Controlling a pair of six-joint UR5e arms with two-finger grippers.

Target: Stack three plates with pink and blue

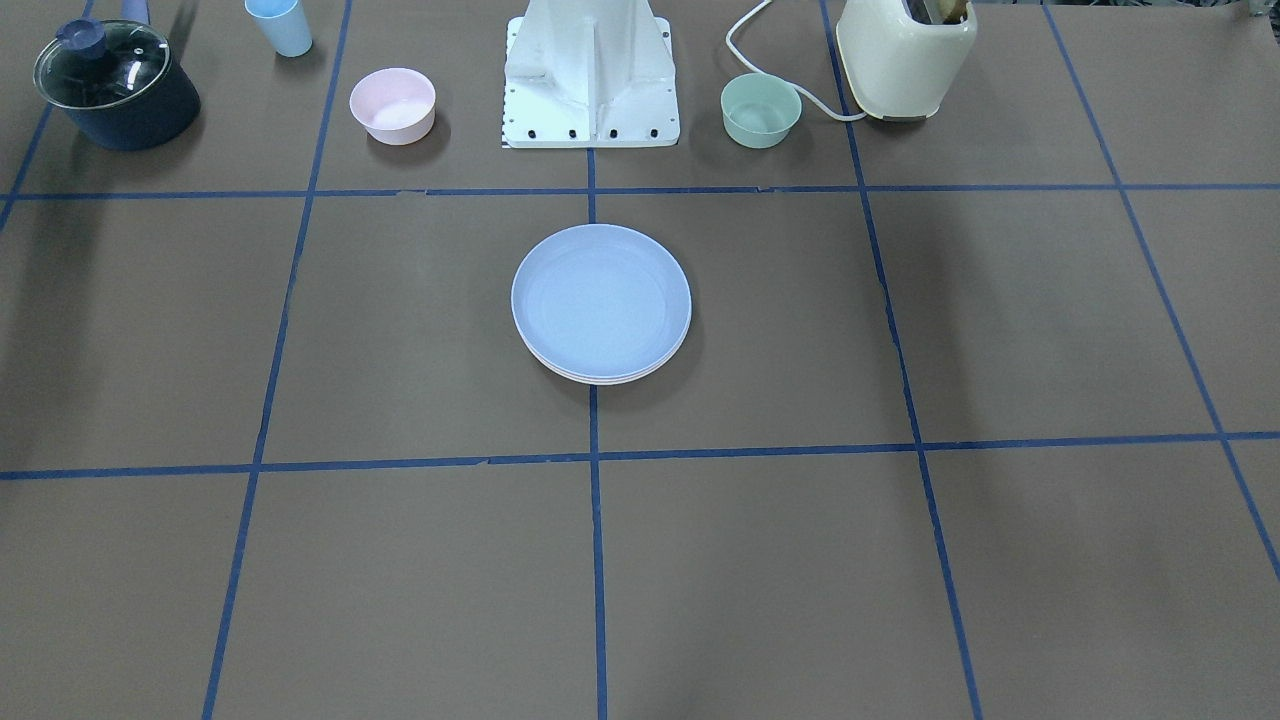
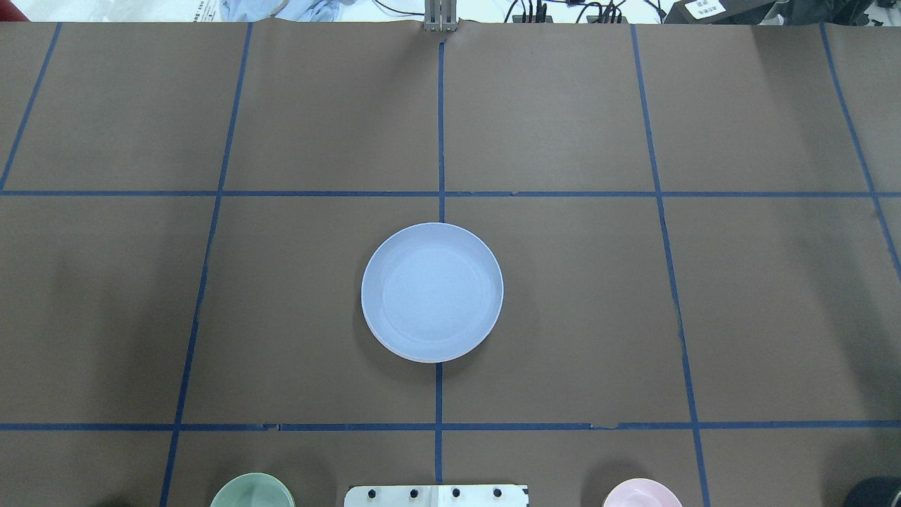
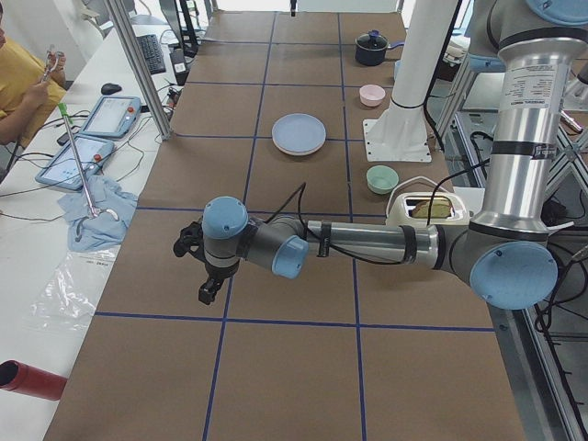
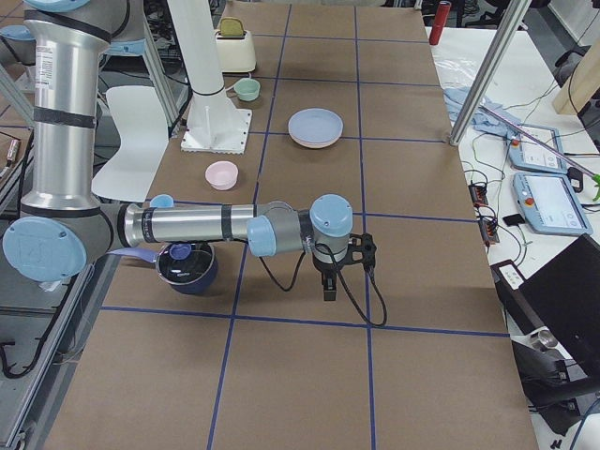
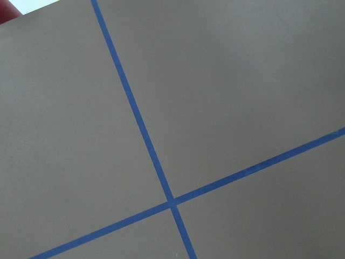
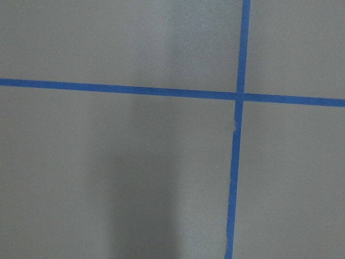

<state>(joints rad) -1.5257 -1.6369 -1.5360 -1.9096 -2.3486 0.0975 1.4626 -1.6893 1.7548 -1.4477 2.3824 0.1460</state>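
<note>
A light blue plate (image 1: 600,300) lies on top of a stack at the table's middle; it also shows in the overhead view (image 2: 432,291). Pale rims of plates under it (image 1: 603,380) peek out at its near edge; I cannot tell their colours for sure. The left gripper (image 3: 209,292) hangs over bare table far from the stack, seen only in the exterior left view. The right gripper (image 4: 330,289) hangs over bare table at the other end, seen only in the exterior right view. Both are open. Both wrist views show only brown table and blue tape, save for a bit of something red and some white in a corner of the left one.
By the robot base (image 1: 592,75) stand a small pink bowl (image 1: 392,105), a mint-green bowl (image 1: 761,110), a cream toaster (image 1: 905,55), a dark lidded pot (image 1: 115,85) and a blue cup (image 1: 280,25). Blue tape lines grid the brown table.
</note>
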